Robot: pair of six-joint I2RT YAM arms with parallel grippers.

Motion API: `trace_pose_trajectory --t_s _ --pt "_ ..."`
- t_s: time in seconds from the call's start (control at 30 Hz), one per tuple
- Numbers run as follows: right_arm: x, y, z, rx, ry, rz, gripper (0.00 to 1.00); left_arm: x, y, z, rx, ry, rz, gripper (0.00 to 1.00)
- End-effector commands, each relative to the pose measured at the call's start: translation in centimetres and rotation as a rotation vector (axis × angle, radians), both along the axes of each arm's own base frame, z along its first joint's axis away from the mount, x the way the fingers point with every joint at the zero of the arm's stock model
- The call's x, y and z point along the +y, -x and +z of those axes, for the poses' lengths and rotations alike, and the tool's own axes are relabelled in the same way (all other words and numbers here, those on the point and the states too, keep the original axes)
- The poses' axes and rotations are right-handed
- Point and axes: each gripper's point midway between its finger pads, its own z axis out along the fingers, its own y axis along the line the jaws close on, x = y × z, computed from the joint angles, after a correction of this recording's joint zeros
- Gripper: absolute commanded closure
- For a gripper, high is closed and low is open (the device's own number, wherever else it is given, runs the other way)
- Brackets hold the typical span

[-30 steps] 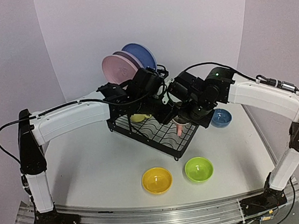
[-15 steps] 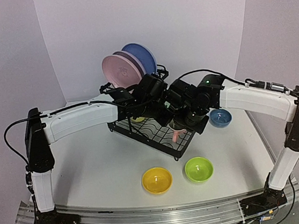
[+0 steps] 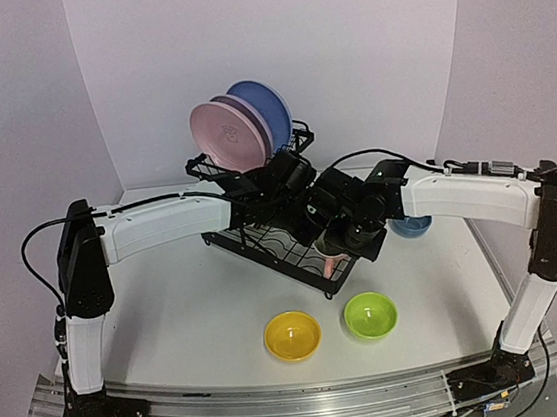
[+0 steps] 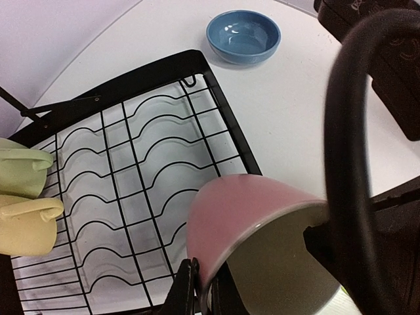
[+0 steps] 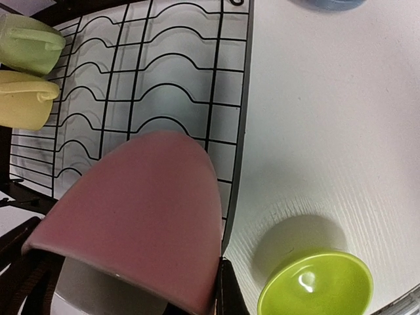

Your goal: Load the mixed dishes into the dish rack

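Closing my left gripper (image 4: 205, 293) on the rim of the pink mug (image 4: 249, 216), where a second earlier it had gaped, I shared the mug with my right gripper (image 5: 215, 294), also pinched on it, above the dish rack (image 4: 226, 111) at the centre of the overhead view, likely a handover before racking.

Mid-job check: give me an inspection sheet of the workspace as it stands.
Surface: white table, no spills seen.
Job's things: rack holds three plates upright at the back, plus green mug and yellow mug side by side; pink mug held over the rack's edge; yellow bowl, lime bowl and blue bowl on the table.
Clutter: nothing seen.
Grippers: left gripper and right gripper both look shut on the pink mug's rim.
Cables: black cable loops across the left wrist view; others run along both arms.
Surroundings: plain walls; metal rail at the near edge.
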Motion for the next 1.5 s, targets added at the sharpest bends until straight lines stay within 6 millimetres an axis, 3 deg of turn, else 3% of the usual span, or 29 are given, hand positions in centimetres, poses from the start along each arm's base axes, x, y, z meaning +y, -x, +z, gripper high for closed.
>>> trace_pose_trajectory --t_s 0.0,0.1,0.27,0.47,0.77,0.93,1.27,1.47 --pt "2.3 -1.6 3.1 -0.14 -0.001 0.192 1.0 -0.4 -0.2 0.9 0.032 0.046 -0.073 1.0" --pt "2.0 -1.3 1.7 -0.11 -0.011 0.177 0.97 -0.9 -0.1 0.9 0.033 0.064 -0.093 1.0" --pt "2.7 -1.6 0.8 -0.095 -0.028 0.181 0.77 -0.5 -0.3 -1.5 0.058 0.039 -0.064 1.0" --pt "3.2 -2.1 0.6 -0.083 -0.035 0.19 0.71 -0.9 -0.7 -1.0 0.031 0.059 -0.059 1.0" --pt "2.6 -2.5 4.1 -0.141 -0.049 0.272 0.37 -0.4 -3.5 2.2 0.041 0.162 0.009 1.0" --pt "1.8 -1.8 4.8 -0.123 -0.098 0.314 0.23 -0.5 -3.7 2.5 0.124 0.233 0.034 1.0" --pt "-0.8 -0.9 6.1 -0.106 -0.239 0.301 0.2 -1.1 -5.6 6.1 0.074 0.35 0.023 1.0" --pt "-2.9 -0.7 5.5 -0.076 -0.422 0.236 0.21 -1.9 -6.3 8.8 0.031 0.435 -0.01 1.0"
